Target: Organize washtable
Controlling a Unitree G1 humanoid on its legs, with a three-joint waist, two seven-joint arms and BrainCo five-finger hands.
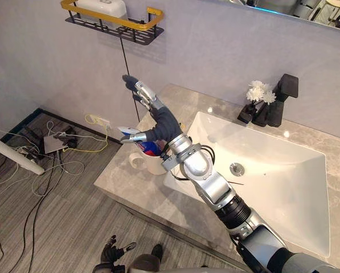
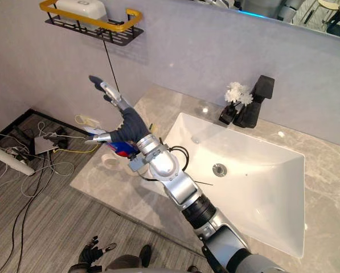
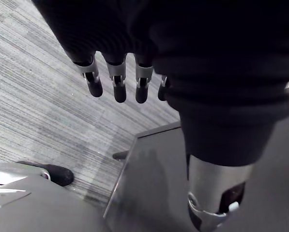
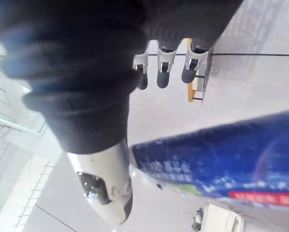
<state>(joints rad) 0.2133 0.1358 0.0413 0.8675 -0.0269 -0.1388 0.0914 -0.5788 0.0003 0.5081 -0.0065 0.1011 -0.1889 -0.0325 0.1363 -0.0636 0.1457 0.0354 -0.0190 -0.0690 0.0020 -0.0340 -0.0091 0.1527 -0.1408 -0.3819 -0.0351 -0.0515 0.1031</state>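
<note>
Right hand [image 1: 161, 120] is up over the counter's [image 1: 178, 99] left corner, fingers straight and spread, thumb out, gripping nothing. Blue toothpaste tube [image 1: 148, 149] sticks out of a white cup [image 1: 152, 164] just under it, beside the sink [image 1: 272, 170]. Left hand [image 3: 116, 79] hangs over the floor, fingers loose.

My washtable [image 1: 184, 102] view
Cup [image 1: 152, 166] sits left of the sink [image 1: 283, 170]; flowers [image 1: 259, 94] and faucet [image 1: 281, 99] stand at its far edge.
</note>
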